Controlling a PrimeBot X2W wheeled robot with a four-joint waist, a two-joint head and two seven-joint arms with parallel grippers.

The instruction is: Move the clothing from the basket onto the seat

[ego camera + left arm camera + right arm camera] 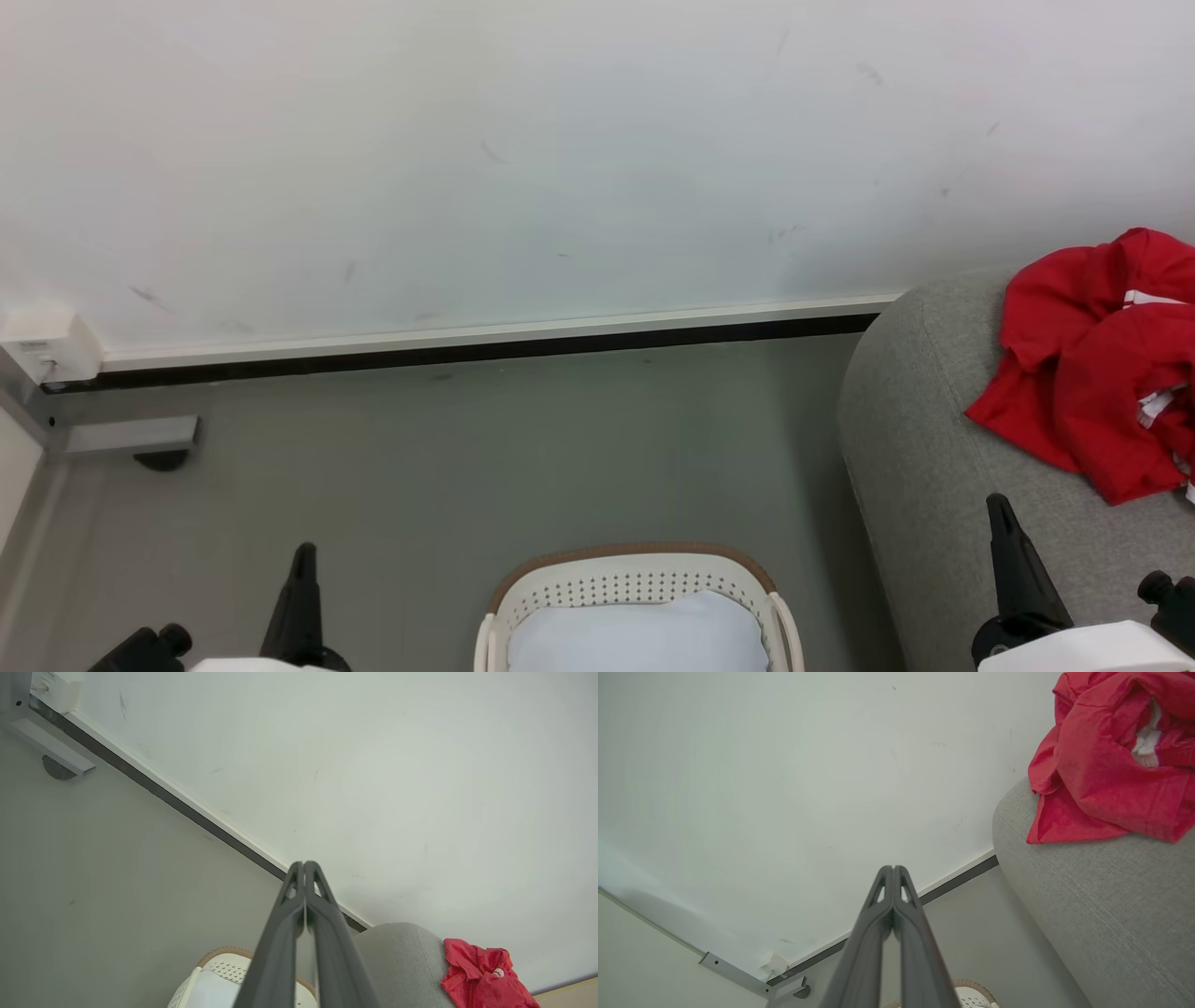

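Observation:
The red clothing [1102, 364] with white trim lies crumpled on the grey seat [924, 467] at the right; it also shows as clothing [486, 977] on the seat [402, 961] and as clothing [1106, 765] on the seat [1087, 896]. The white basket [639, 579] with a tan rim stands on the floor at bottom centre and holds a plain white cloth [639, 635]. My left gripper [303, 555] is shut and empty, left of the basket. My right gripper [999, 509] is shut and empty, in front of the seat's edge, below the clothing. Shut fingertips show in both wrist views: left gripper [303, 864], right gripper [893, 868].
A white wall with a dark baseboard [467, 350] runs behind the grey floor. A white box [47, 341] and a metal bracket [131, 434] sit at the left corner. Bare floor [523, 448] lies between basket and wall.

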